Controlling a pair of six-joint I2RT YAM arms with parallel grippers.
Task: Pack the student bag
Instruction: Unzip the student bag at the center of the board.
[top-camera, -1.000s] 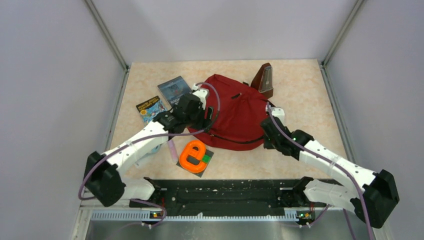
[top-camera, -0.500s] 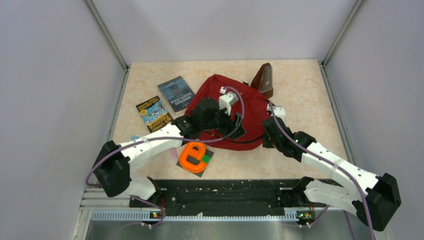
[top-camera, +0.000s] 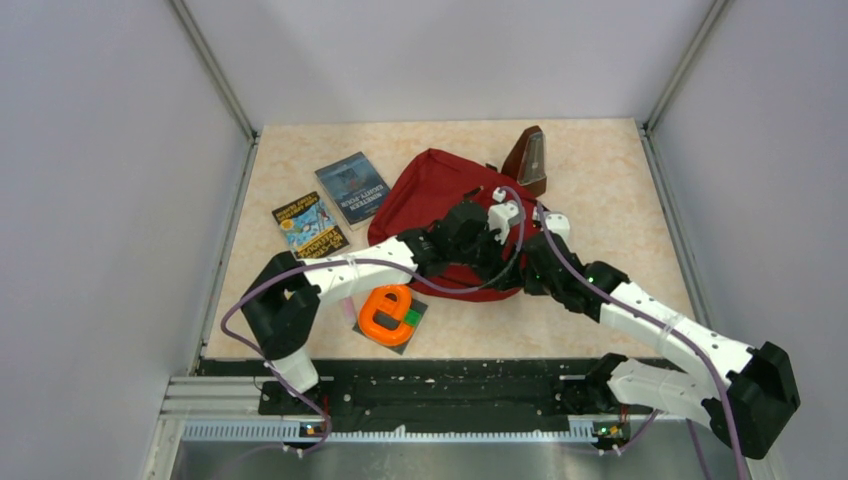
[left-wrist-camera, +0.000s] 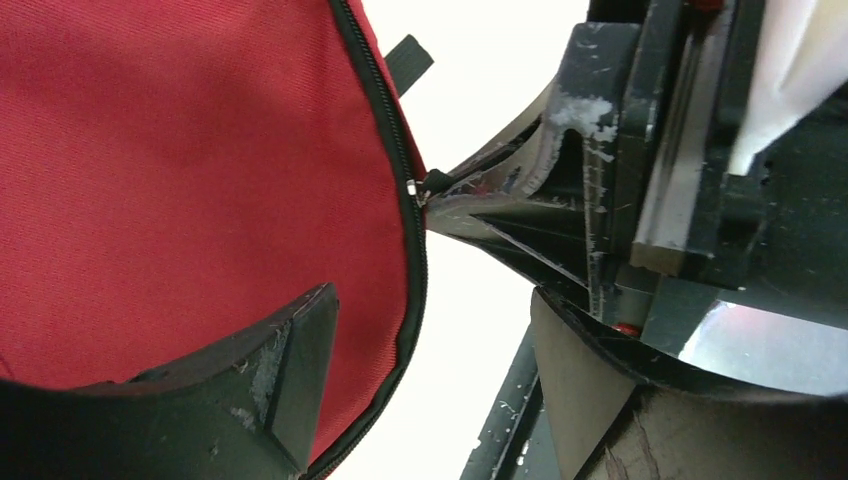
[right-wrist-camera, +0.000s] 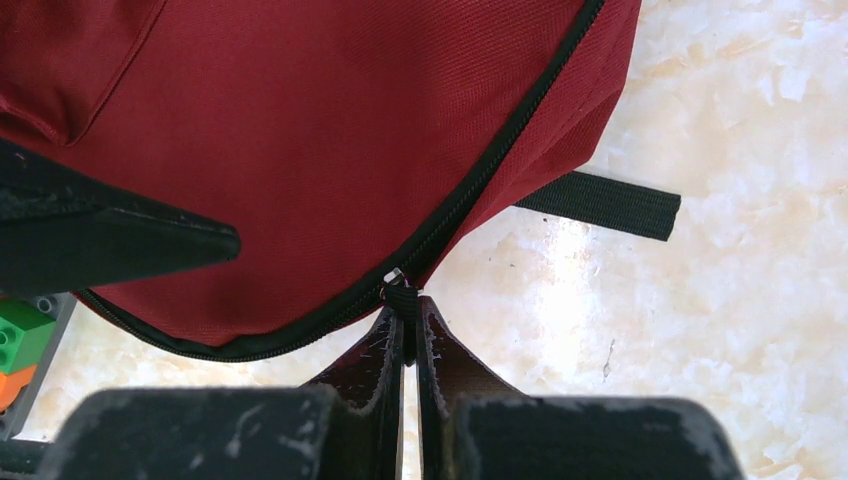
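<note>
The student bag (top-camera: 430, 195) lies unmoved at the tabletop's (top-camera: 600, 180) far middle. The left gripper (left-wrist-camera: 430, 300) — a second ago at the bag's left edge — has swung across to its near right corner, jaws apart astride the zipper (left-wrist-camera: 405, 170). The right gripper (right-wrist-camera: 408, 320) stays clamped on the zipper pull (right-wrist-camera: 400, 290).

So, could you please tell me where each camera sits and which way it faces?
Top external: above, behind the bases, looking down at the table and red backpack; both arms show.
Left wrist: on the left arm, facing the backpack's black zipper; the open left gripper frames it.
Right wrist: on the right arm, facing down; right gripper shut on the zipper pull.
Shared: both wrist views show that zipper pull.
</note>
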